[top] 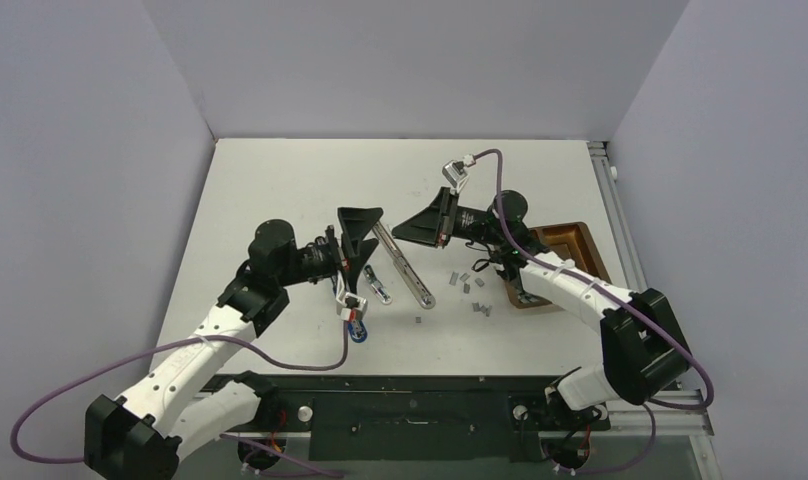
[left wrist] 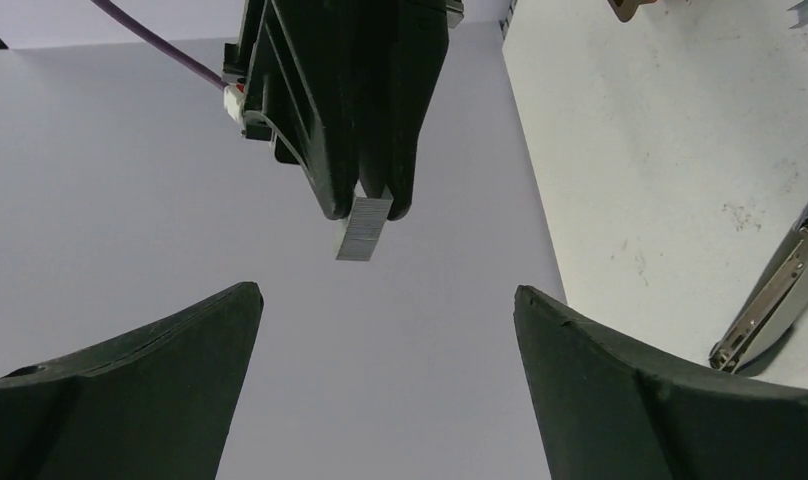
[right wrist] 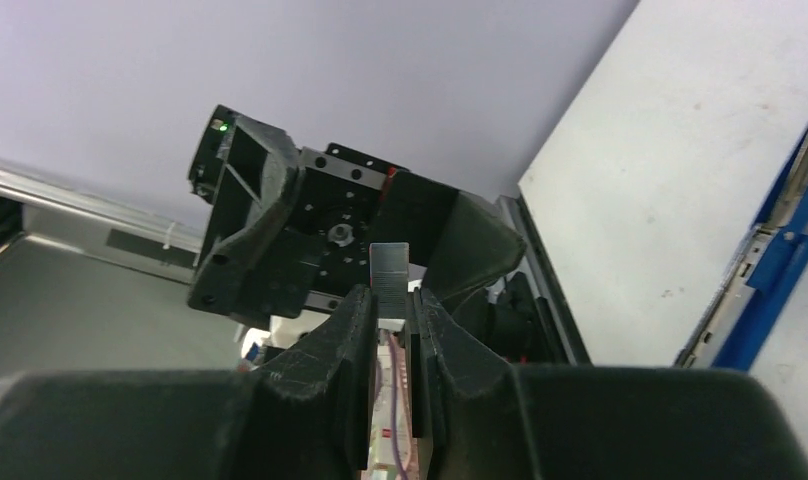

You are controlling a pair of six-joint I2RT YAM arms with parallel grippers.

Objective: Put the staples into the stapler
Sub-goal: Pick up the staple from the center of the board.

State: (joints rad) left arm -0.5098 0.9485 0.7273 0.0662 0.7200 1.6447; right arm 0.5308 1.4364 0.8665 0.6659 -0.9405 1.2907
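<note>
My right gripper (right wrist: 390, 300) is shut on a short silvery strip of staples (right wrist: 388, 268), which sticks out past its fingertips. It hovers above the table, pointing left at my left gripper (top: 365, 235). In the left wrist view the same strip (left wrist: 363, 228) hangs from the right gripper's tips, straight ahead of my left gripper (left wrist: 385, 295), which is open and empty. The stapler (top: 405, 265) lies opened on the table below and between them, its silver rail exposed and its blue end (top: 358, 328) toward the front. Several loose staples (top: 472, 285) lie right of it.
A brown wooden tray (top: 578, 240) sits at the table's right side beside the right arm. A single staple piece (top: 418, 320) lies near the stapler's front end. Grey walls enclose the table on the left, back and right.
</note>
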